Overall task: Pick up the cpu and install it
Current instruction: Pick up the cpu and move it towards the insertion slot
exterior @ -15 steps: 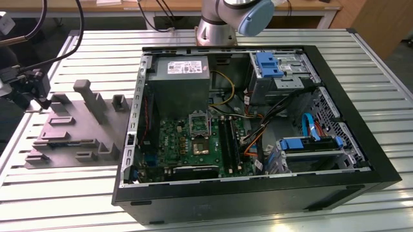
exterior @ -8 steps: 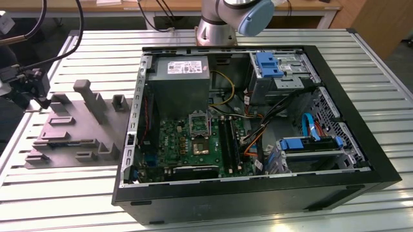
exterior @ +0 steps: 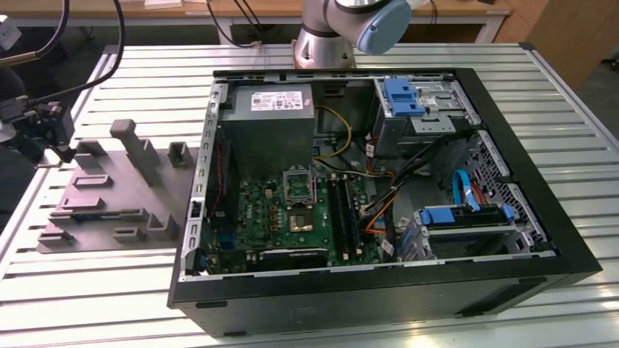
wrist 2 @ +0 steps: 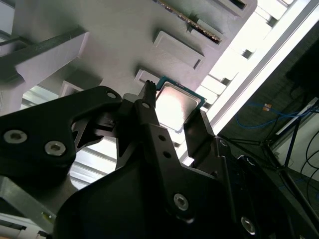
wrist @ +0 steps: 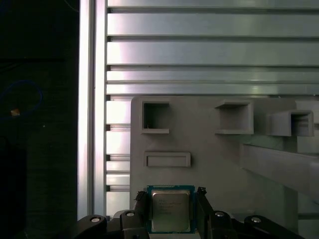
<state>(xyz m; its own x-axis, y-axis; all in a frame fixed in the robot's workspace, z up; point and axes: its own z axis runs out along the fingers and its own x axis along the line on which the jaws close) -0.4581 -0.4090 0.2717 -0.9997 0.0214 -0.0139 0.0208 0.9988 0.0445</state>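
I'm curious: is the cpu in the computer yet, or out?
Out: in both wrist views the cpu is in the gripper, not in the computer case.

silver cpu, green-edged — in the gripper

You're working on a slatted metal table. Three things stand directly on it. A grey tray lies flat towards the exterior view's left. An open black case sits just beside it on the exterior view's right. The arm's base stands behind the case. In the first wrist view, the tray lies near the table's edge rail.
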